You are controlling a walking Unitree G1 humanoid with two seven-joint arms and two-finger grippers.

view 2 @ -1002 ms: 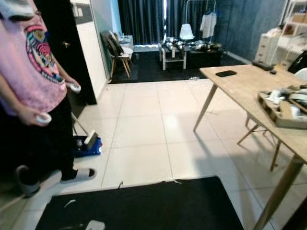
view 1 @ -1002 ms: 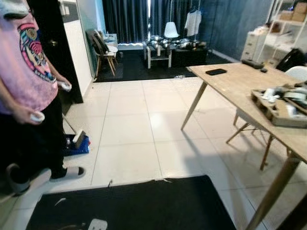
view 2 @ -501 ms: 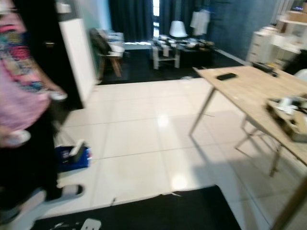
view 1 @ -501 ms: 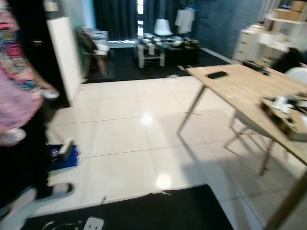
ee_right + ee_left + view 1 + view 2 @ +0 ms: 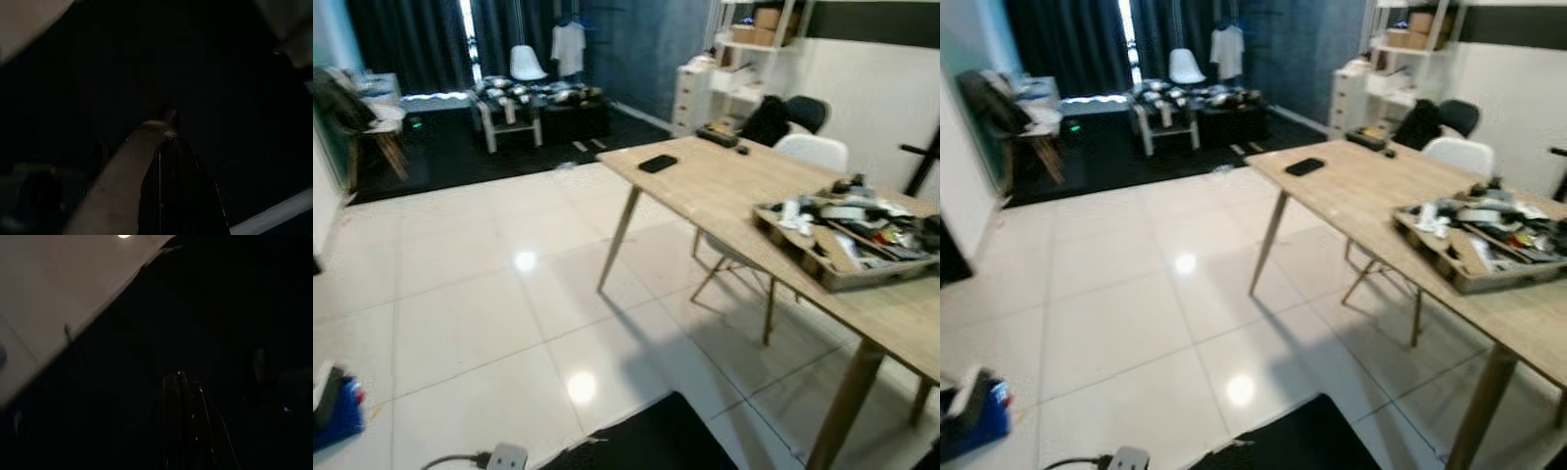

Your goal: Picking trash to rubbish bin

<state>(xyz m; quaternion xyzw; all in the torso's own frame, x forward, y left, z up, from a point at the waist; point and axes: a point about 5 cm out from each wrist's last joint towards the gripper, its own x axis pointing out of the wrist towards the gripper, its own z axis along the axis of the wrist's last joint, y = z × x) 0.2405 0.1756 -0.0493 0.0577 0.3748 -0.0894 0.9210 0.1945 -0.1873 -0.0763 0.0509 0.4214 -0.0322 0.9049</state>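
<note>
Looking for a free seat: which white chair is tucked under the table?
The near white chair, behind the wooden table; the other white chair stands far off by the curtains.

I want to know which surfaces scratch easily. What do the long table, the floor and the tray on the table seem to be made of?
The long table looks like pale wood or wood-look laminate: matte, faint grain, slanted wooden legs. The floor appears to be glossy white ceramic tile: grout lines and bright lamp reflections. The tray looks like brown cardboard, a shallow box with cut-outs in its sides; its contents are too blurred to name.
</note>
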